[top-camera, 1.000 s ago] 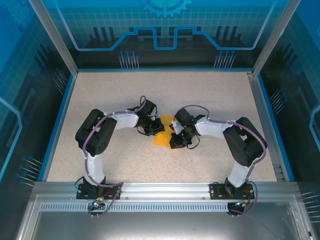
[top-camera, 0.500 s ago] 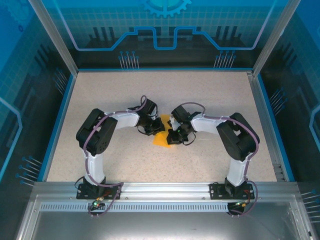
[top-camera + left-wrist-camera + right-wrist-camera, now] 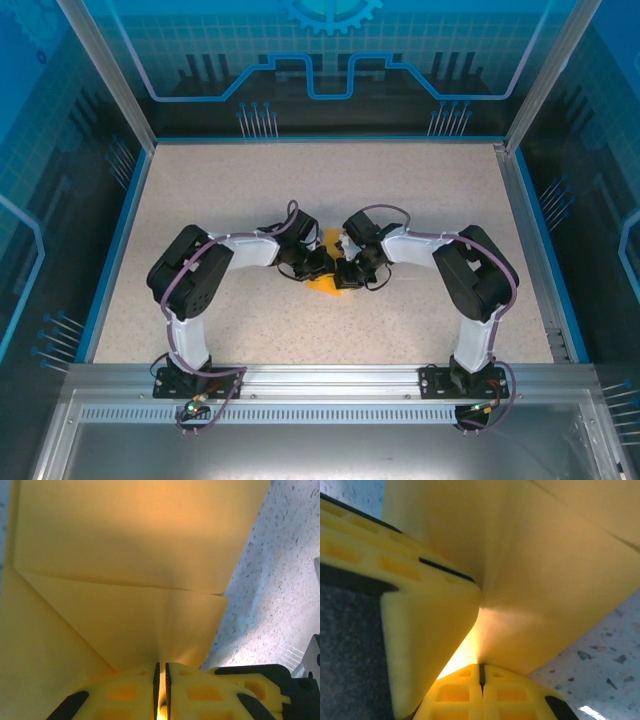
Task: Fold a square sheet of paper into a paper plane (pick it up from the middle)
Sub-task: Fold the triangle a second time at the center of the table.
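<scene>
The paper [image 3: 322, 284] is at the middle of the worktop [image 3: 200, 190], caught between the two wrists. An orange patch shows just below them and a small sliver above. In the left wrist view the paper [image 3: 125, 555] is partly folded, with one flap edge running across it and a slanted crease dropping toward the fingers. The left fingers [image 3: 125, 695] are slightly apart at its near edge, with a thin open slit between the pads. The right fingers [image 3: 455, 695] are clamped on the paper [image 3: 545, 580], where a raised fold runs down into their seam. There the left arm's finger block sits just beside them, against the sheet. Both arms bend inward, their wrists almost touching over the paper.
</scene>
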Robot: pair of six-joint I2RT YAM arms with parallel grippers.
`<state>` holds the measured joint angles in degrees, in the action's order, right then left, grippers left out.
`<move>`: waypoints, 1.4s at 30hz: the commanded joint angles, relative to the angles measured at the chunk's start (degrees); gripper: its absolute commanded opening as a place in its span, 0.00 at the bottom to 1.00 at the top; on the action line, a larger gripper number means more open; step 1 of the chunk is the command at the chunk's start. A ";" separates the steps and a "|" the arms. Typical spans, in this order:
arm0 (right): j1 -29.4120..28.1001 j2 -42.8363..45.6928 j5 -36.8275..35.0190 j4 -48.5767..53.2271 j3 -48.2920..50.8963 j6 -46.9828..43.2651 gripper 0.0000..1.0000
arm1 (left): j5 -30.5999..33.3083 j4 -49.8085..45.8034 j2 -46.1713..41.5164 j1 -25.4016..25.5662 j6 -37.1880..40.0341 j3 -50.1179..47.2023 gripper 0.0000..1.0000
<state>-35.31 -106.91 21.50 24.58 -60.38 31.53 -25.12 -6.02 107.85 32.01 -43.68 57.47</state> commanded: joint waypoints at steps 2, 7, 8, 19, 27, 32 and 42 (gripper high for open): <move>0.32 -3.65 -4.13 3.30 1.15 0.81 0.04 | -0.75 3.55 -2.74 1.14 -2.19 -1.85 0.15; 0.28 -3.87 -4.42 3.60 1.21 0.90 0.04 | 0.55 4.01 -0.64 1.61 -3.48 -3.06 0.14; 0.27 -3.92 -4.60 3.76 1.22 0.90 0.04 | 1.06 3.89 -0.20 1.61 -3.74 -3.22 0.14; -0.11 -5.97 -9.55 7.14 2.25 -1.19 0.04 | 10.60 -2.83 0.36 -0.02 -0.56 -2.37 0.13; -0.11 -6.95 -11.55 7.94 3.91 -2.26 0.04 | 8.56 -4.60 2.53 -4.63 2.08 1.51 0.13; -0.07 -7.55 -11.48 7.97 3.61 -2.44 0.04 | 9.10 -5.66 3.62 -6.92 2.83 2.79 0.13; 0.03 -7.52 -11.65 7.79 3.53 -2.17 0.04 | 10.92 -10.20 5.64 -9.84 4.52 6.73 0.13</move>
<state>-35.31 -107.92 21.15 25.96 -60.86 29.95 -22.92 -12.93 111.02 25.80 -41.36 63.07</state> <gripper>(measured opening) 0.042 0.133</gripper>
